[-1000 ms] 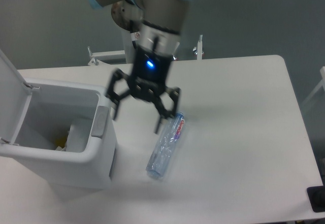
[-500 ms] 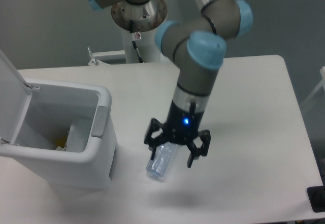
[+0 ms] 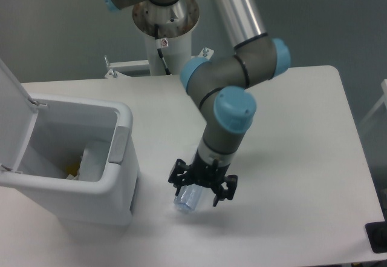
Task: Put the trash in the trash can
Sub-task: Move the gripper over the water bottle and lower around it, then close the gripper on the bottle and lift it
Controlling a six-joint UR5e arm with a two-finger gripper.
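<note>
Clear plastic bottle (image 3: 188,198) lying on its side on the white tabletop (image 3: 290,158), just right of the trash can (image 3: 72,158), mostly hidden under the claw (image 3: 202,189); only the near end visible, poking out toward the camera. Probably empty, so very light, thin-walled and springy rather than stiff, smooth and a little slippery, apt to roll or squirt sideways if pinched off-centre. Best taken across the round body near its middle, with a finger on each side and a gentle squeeze, not at the tapering end. Claw lowered right over the bottle, black fingers spread to left and right and straddling it, tips close to the tabletop; jaws apart, not yet pressed on the plastic as far as can be judged, though actual contact too small to tell. Arm reaching from the base at the far side, elbow bent above the middle of the tabletop, forearm and wrist pointing steeply down and slightly toward the near left. Trash can open, lid (image 3: 12,115) swung up at the left, some refuse visible inside. Plastic bag not clearly made out.
</note>
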